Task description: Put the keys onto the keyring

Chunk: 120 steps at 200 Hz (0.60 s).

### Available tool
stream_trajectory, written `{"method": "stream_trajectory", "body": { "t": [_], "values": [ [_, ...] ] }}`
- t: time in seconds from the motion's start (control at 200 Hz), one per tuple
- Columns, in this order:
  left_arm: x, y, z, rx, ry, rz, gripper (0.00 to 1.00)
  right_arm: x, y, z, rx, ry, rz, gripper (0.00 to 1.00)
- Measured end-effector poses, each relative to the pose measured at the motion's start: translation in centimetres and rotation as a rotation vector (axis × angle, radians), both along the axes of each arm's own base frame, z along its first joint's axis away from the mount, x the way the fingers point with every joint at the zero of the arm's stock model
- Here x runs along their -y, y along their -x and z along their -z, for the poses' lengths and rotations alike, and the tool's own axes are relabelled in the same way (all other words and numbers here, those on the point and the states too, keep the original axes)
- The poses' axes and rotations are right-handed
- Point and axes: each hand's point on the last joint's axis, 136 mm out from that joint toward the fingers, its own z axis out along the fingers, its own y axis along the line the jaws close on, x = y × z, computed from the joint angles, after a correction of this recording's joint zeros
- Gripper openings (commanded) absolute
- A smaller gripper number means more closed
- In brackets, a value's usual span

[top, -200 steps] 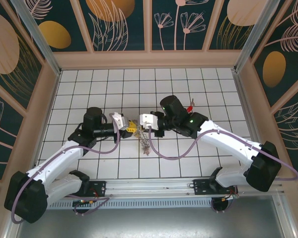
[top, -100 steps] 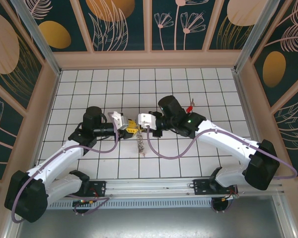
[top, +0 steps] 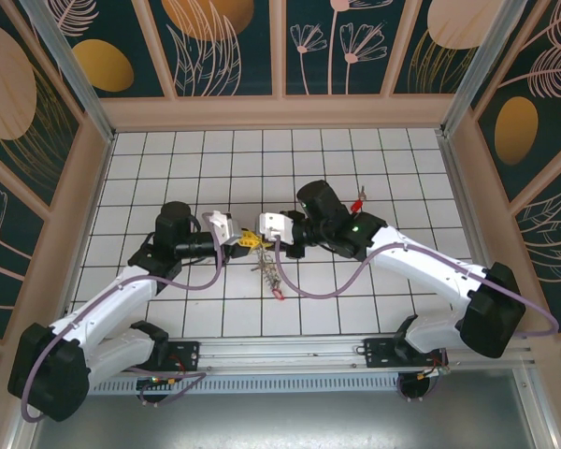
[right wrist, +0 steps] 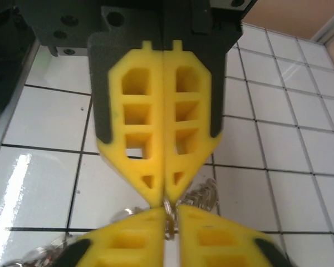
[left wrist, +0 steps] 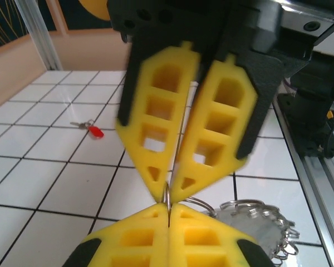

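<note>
Top cam: near red key [top: 279, 295] sat at the end of the keyring [top: 266, 271] closest to the arm bases, touching it. Attached or not, couldn't tell at that resolution. The keyring read there as a thin grey streak running from that key up to the fingertips. Left wrist cam gave what top cam didn't: the fringe of small silvery links along the keyring's rim, and a thin wire loop off the keyring running up into the pinch. Left gripper [left wrist: 168, 207] was clenched on that wire, pads flush, no gap. Right gripper [right wrist: 170, 218] met it tip to tip at the keyring's far end. Right wrist cam showed its pads parted by a narrow slot wider than the wire sitting in it, so released rather than clamped. Top cam merged both sets of yellow fingers into one blob. The keyring hung free above the tiled table [top: 168, 159]. Far red key [top: 360, 198] lay alone on the tiles beyond and right of the keyring, well apart. Left wrist cam resolved its red head and silvery metal end.
</note>
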Motion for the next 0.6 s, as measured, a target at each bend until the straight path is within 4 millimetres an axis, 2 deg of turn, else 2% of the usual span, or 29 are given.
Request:
{"method": "stream_trajectory", "body": {
  "t": [0.14,0.31,0.445,0.601],
  "values": [
    [-0.1,0.5,-1.6,0.045,0.077,-0.010,0.00,1.5,0.2,-1.7,-0.032,-0.074,-0.012,0.22],
    [0.0,0.8,-3.3,0.051,0.151,0.007,0.00,4.1,-0.6,-3.9,-0.080,-0.166,0.009,0.19],
    [0.2,1.0,-4.6,0.060,0.197,0.027,0.00,4.0,0.2,-4.4,-0.091,-0.190,-0.030,0.16],
    [0.3,1.0,-5.3,0.049,0.230,0.040,0.00,3.3,0.8,-4.3,-0.088,-0.209,-0.055,0.21]
  ]
}}
